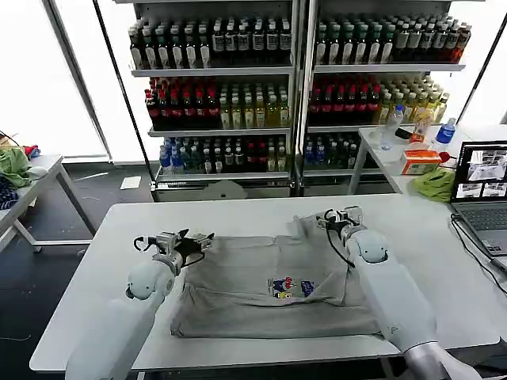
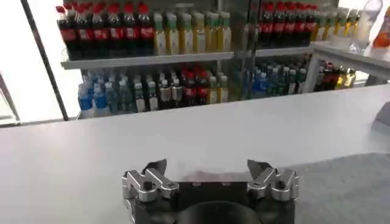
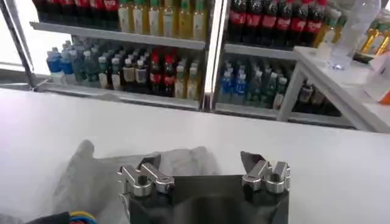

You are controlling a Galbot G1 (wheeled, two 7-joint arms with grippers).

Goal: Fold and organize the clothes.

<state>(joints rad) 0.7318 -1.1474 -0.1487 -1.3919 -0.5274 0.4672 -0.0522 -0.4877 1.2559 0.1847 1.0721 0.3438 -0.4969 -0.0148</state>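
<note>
Stocked drink shelves (image 1: 293, 87) behind; white table (image 1: 238, 218) in front, bearing the work.

Grey shirt (image 1: 261, 289) spread flat mid-table, chest print (image 1: 290, 286) up, long axis running left to right across the table, near hem toward the robot. One bunched sleeve or corner (image 1: 295, 227) raised at the far right edge, just beside the right gripper.

Left gripper (image 1: 176, 242) at the shirt's far left corner, over its edge, fingers (image 2: 146, 181) spread apart, nothing between them; bare table ahead of it in the left wrist view, grey cloth (image 2: 347, 182) off to one side.

Right gripper (image 1: 339, 218) at the far right corner, fingers (image 3: 145, 178) likewise apart and empty, cloth lying beneath and before it in the right wrist view (image 3: 103, 173).

Each arm nearer its own far corner; shirt body lying toward the robot from both. Likely a two-handed pinch of the far edge, then a fold toward the near hem. Whether either fingertip touches fabric: cannot tell.

Outward: laptop (image 1: 481, 178) and green cloth (image 1: 434, 184) at the right, well apart from the shirt.
</note>
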